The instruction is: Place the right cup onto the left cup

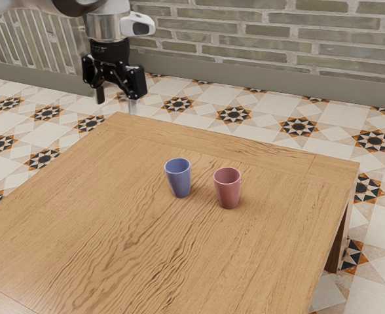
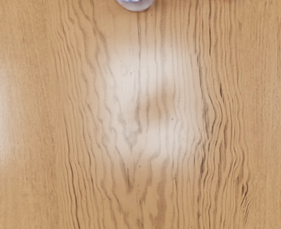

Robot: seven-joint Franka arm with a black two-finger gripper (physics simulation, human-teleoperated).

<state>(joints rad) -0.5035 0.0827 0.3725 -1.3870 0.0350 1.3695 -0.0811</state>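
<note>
Below our claw [image 1: 116, 99] and well off toward the exterior view's right, our blue cup [image 1: 179, 181] and, farther out, our pink cup [image 1: 227, 191] stand upright, near each other, on the wooden table [image 1: 101, 216]. Both are smooth, wider at the rim. Our claw's two fingers are spread apart.

The surface [image 1: 114, 196] at the centre looks like brown grained wood with a soft sheen; the wall [image 1: 297, 42] across the upper right looks like rough brick.
</note>
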